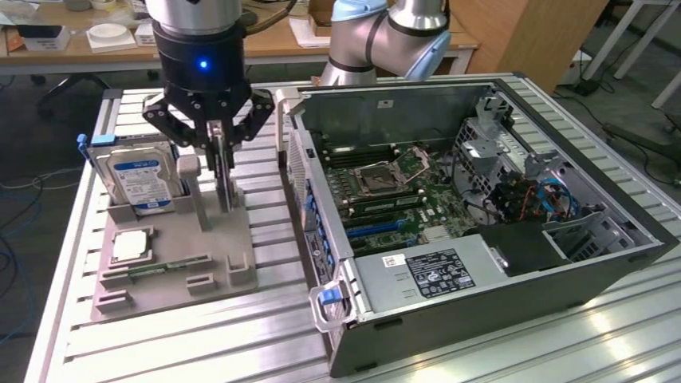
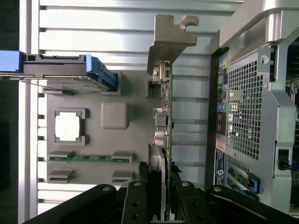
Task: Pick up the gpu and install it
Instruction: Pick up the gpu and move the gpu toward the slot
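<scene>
One hand [image 1: 218,155] pinches the gpu [image 1: 225,191] narrowly by its top edge. The card stands on edge directly below, at the grey holder [image 1: 213,247], its long axis parallel to the computer case [image 1: 479,303] just beside it

Slatted metal table [image 1: 191,343] bears grey tray [image 1: 229,279], computer case [image 1: 511,295].

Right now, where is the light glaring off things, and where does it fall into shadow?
Exterior view: glare streaks the table beside the computer case; a blue light glows above the end effector. Wrist view: the table's slats wash out white, the processor chip shines pale, and the end effector's black links lie dark either side of the gpu.
</scene>
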Tool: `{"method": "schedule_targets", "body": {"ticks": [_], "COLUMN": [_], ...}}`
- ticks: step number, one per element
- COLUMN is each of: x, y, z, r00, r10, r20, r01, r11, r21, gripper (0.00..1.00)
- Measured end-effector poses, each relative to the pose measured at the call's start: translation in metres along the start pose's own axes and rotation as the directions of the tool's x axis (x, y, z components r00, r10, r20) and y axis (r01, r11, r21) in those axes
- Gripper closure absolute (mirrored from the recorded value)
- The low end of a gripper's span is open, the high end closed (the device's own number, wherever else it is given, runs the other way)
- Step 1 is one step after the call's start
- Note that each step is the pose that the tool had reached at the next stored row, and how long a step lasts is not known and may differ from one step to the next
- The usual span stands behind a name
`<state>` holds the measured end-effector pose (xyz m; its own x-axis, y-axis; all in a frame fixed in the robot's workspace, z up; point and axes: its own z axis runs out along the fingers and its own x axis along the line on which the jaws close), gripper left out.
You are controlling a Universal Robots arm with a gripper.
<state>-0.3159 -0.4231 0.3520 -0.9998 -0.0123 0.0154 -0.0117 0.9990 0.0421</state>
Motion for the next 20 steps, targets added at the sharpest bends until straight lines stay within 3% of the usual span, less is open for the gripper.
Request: {"method": "schedule_targets", "body": {"ticks": [20], "x": [0.001], "y": [0.0014], "z": [-0.0339], "r00": [1.0], "r10": [0.0], "r20": [0.0], "r01": [0.0], "r11": [1.0], "r21": [0.0], "gripper": [0.73]}}
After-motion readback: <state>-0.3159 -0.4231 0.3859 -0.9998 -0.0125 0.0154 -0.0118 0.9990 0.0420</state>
